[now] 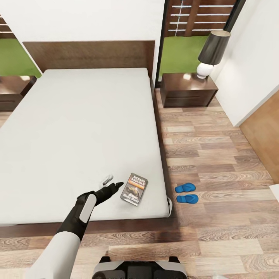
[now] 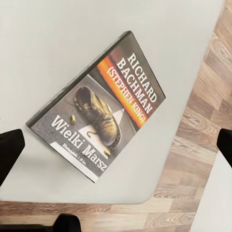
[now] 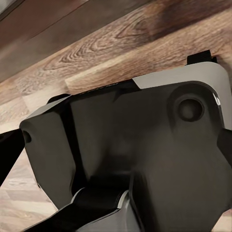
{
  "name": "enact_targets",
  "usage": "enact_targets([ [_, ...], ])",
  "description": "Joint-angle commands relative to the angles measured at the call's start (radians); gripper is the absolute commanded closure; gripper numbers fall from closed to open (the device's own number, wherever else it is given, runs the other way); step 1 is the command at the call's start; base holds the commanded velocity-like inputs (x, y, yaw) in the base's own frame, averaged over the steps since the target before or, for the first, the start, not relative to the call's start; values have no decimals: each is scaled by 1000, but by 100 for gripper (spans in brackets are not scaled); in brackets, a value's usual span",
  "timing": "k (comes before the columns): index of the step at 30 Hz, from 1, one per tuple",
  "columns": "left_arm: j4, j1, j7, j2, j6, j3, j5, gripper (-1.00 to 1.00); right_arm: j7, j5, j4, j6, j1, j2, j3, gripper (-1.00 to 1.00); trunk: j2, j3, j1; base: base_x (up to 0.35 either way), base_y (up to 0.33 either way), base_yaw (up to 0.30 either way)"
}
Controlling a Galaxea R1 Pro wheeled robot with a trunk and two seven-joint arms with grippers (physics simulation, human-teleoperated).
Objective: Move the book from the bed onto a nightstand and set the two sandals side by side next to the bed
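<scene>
The book (image 1: 134, 189) lies flat on the light-grey mattress of the bed (image 1: 77, 128), near its front right corner. Its dark cover with white lettering faces up in the left wrist view (image 2: 104, 111). My left gripper (image 1: 113, 182) hovers just left of the book, open, with nothing between its fingers; the dark fingertips (image 2: 9, 150) stand wide apart either side of the book. Two blue sandals (image 1: 185, 188) (image 1: 187, 198) lie side by side on the floor right of the bed. A nightstand (image 1: 188, 90) stands at the bed's far right, another (image 1: 13, 91) at the far left. My right gripper (image 3: 116, 145) hangs open over my own base.
A white-based lamp with a dark shade (image 1: 212, 52) takes the right part of the right nightstand's top. A white wall (image 1: 252, 66) and a wooden panel (image 1: 265, 139) bound the floor strip to the right. My base (image 1: 139, 269) stands at the bed's foot.
</scene>
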Motion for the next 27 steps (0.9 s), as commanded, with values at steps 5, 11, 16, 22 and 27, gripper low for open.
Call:
enact_targets([
  [5, -1, -1, -4, -1, 8, 6, 2, -100, 5, 11, 0, -2, -1, 0, -8, -100, -2, -9, 0, 0, 0, 0],
  [11, -1, -1, -4, -2, 8, 6, 2, -100, 6, 11, 0, -2, -1, 0, -9, -100, -2, -15, 0, 0, 0, 0],
  [16, -1, -1, -4, -1, 8, 6, 2, -100, 7, 11, 0, -3, -1, 0, -9, -100, -2, -15, 0, 126, -83, 0],
  [22, -1, -1, -4, -1, 8, 6, 2, -100, 7, 11, 0, -4, -1, 0, -9, -100, -2, -15, 0, 41, -29, 0],
  [27, -1, -1, -4, -1, 8, 6, 2, -100, 8, 11, -1, -4, -1, 0, -9, -100, -2, -15, 0, 57, -49, 0],
])
